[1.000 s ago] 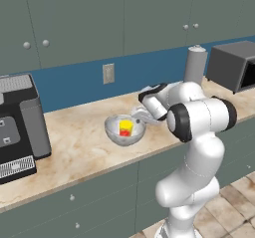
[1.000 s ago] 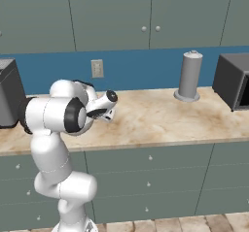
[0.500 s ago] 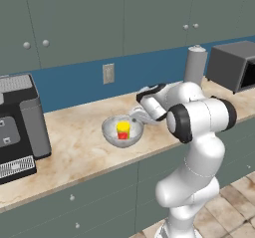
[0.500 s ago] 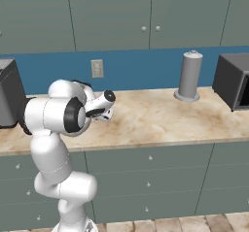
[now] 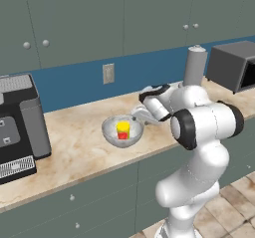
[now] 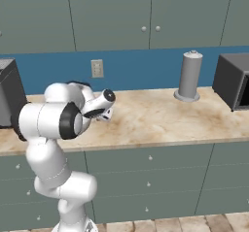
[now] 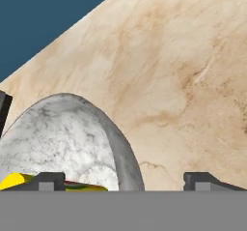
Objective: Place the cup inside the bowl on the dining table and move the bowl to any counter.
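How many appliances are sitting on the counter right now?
3. A dark coffee machine at the left end, a grey cylindrical canister by the blue wall further right, and a dark microwave at the right end. More may stand beyond the frame.

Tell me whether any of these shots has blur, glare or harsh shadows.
Left base view: even flat light, the bowl and cup sharp. Right base view: soft, no glare on the counter. Hand view: crisp, bowl rim cut off at the bottom.
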